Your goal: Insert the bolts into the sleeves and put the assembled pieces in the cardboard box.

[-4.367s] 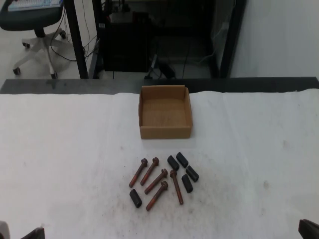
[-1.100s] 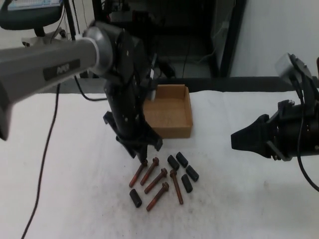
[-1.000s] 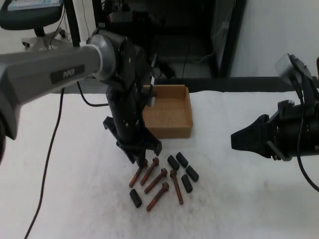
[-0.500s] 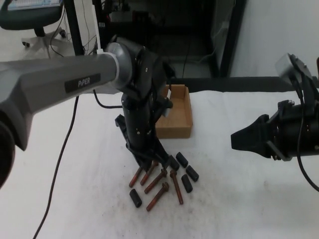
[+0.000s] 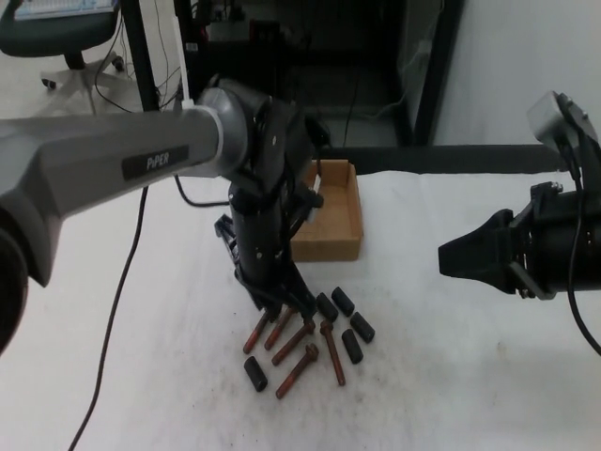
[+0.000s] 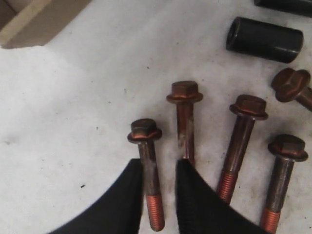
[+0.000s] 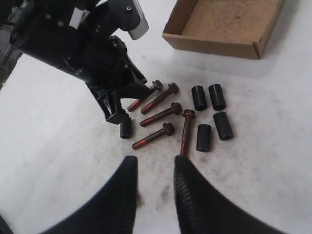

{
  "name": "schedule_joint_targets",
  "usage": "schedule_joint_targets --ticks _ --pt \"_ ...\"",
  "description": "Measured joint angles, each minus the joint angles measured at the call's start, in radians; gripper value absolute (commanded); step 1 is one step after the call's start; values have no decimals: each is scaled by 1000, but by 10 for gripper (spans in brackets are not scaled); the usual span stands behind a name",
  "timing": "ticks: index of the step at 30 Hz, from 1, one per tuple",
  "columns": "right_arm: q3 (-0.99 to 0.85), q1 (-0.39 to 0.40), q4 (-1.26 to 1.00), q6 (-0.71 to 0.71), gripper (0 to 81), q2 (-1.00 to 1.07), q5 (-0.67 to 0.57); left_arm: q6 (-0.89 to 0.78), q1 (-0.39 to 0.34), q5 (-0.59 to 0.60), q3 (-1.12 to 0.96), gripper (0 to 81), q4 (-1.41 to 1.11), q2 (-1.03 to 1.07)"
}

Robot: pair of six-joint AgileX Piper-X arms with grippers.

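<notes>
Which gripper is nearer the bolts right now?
Left. The left gripper is down at the bolts, fingers astride one shank; the right gripper hangs well off to their side.

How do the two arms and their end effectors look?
The left arm has a grey link with white lettering, a black wrist and a black cable. The right arm is black, with a pale grey block on top. The left end effector and right end effector have black, tapering fingers.

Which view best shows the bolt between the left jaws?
Left wrist view: the bolt shows close, head to thread, between the jaws. The high and right wrist views show it small, partly hidden by the arm.
</notes>
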Motion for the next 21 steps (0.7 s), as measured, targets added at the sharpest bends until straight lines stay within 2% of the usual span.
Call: schedule_joint_targets --ticks 21 --pt "0 0 0 0 256 0 0 -7 0 0 64 222 -143 0"
